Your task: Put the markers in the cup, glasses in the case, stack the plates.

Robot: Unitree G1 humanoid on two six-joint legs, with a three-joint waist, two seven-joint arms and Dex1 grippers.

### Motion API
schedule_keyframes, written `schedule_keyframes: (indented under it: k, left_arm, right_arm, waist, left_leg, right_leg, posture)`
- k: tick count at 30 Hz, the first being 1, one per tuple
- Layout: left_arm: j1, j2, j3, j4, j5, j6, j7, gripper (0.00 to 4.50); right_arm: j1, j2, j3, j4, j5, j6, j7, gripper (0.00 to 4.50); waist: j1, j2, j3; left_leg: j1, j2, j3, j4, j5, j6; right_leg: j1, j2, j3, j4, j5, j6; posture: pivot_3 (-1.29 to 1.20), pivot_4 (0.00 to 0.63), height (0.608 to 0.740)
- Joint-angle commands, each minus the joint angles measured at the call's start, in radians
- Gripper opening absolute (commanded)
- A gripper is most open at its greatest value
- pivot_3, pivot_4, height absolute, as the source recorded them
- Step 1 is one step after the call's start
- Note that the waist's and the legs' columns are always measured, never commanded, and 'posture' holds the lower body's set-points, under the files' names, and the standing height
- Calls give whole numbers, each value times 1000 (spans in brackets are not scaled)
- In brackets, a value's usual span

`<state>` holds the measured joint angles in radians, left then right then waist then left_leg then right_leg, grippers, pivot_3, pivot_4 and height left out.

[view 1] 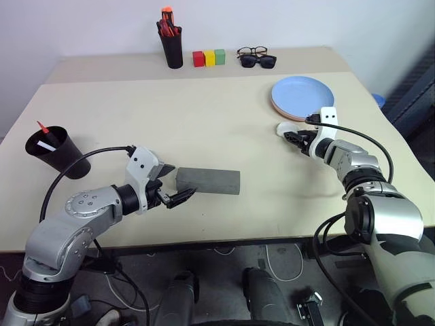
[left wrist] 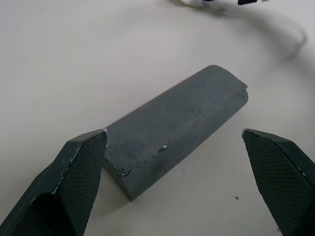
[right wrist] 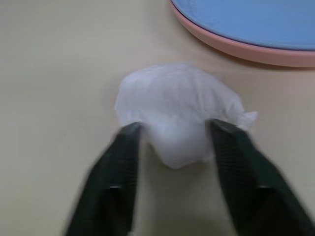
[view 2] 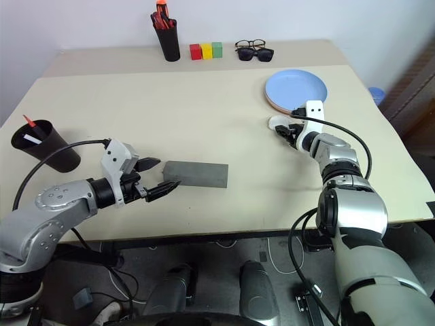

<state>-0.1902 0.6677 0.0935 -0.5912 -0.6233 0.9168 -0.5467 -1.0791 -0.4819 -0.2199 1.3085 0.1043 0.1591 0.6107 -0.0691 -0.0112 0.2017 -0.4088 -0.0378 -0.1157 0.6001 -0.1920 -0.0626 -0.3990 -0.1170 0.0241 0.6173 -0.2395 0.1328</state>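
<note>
White tissue (right wrist: 177,115) sat between the right hand's closing fingers, beside the stacked plates (view 1: 299,98). The left hand (left wrist: 172,162) gaped wide and empty around the case (left wrist: 177,125).

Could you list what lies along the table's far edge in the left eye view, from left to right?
Pen holder → red block → yellow block → green block → clear glasses and sunglasses.

Table centre (view 1: 204,129) is lying bare: your widest lane between both arms. Grey case (view 1: 208,180) is sitting just ahead of your left gripper (view 1: 178,187), blocking straight push forward. Black cup (view 1: 58,151) is crowding near left edge. Stacked plates (view 1: 301,97) and white wad (right wrist: 179,110) are hemming your right gripper (right wrist: 172,142). Pen holder (view 1: 172,45), blocks (view 1: 209,58), spectacles (view 1: 255,57) are lining far edge.
</note>
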Motion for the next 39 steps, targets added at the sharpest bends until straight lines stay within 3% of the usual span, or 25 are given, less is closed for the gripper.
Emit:
schedule_keyframes:
  k: [1,8,18,29,39]
  left_arm:
    - [-8,14,12,-37,-22,15,-5,4500]
    - [-10,11,13,-35,-31,28,3,4500]
    - [-25,8,9,-8,-32,24,-11,4500]
    - [-62,12,-5,41,-14,7,-42,4500]
    - [-55,32,-3,49,-13,7,-67,4500]
  right_arm:
    - [-2,14,14,-33,-18,-41,-34,102]
    - [-8,22,14,-43,-23,-94,-71,42]
    - [-68,-7,-11,-96,15,-163,-14,42]
    - [-86,-13,5,-121,31,-113,110,42]
    - [-65,-20,43,-181,43,-7,325,42]
  waist:
    - [0,0,0]
    - [0,0,0]
    - [0,0,0]
    - [0,0,0]
    - [0,0,0]
  left_leg:
    - [0,0,0,0,0,0]
    - [0,0,0,0,0,0]
    - [0,0,0,0,0,0]
    - [0,0,0,0,0,0]
    - [0,0,0,0,0,0]
  right_leg:
    - [0,0,0,0,0,0]
    - [0,0,0,0,0,1]
    - [0,0,0,0,2,3]
    - [0,0,0,0,2,3]
    - [0,0,0,1,2,4]
  posture:
    - [0,150,740]
    - [0,150,740]
    - [0,150,740]
    - [0,150,740]
    - [0,150,740]
